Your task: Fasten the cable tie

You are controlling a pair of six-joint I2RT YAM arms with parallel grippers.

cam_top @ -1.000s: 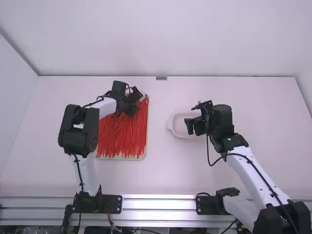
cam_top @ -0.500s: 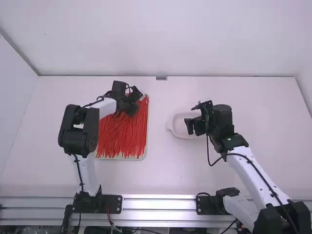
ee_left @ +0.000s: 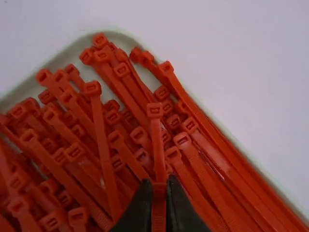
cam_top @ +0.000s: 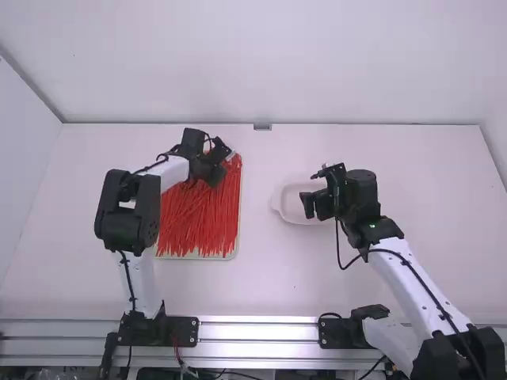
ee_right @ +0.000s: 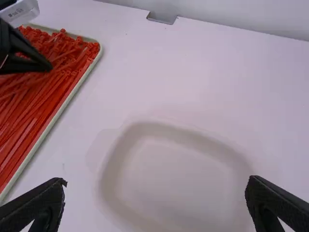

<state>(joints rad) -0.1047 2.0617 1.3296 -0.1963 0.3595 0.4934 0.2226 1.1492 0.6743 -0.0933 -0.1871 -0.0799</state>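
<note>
At the left side of the white table, a pale rectangular tray with rounded corners is loaded with a pile of red nylon cable ties. Over the far corner of this tray, the left gripper is clenched on the strap of one red cable tie, whose square head is pointed away from the fingers. Whether this tie is lifted free of the pile cannot be told. To the right, well apart from the tray, a shallow white moulded dish is set on the table. Over the right-hand part of the dish, the right gripper is held with its jaws spread wide and nothing between them.

Progress is judged to be early. One tie is selected and gripped, but no loop is formed, the tail is not threaded through the head, and nothing is drawn tight. The whole fastening operation is left to be done.

No legible writing, label or brand is found on the tray, the ties or the dish.
</note>
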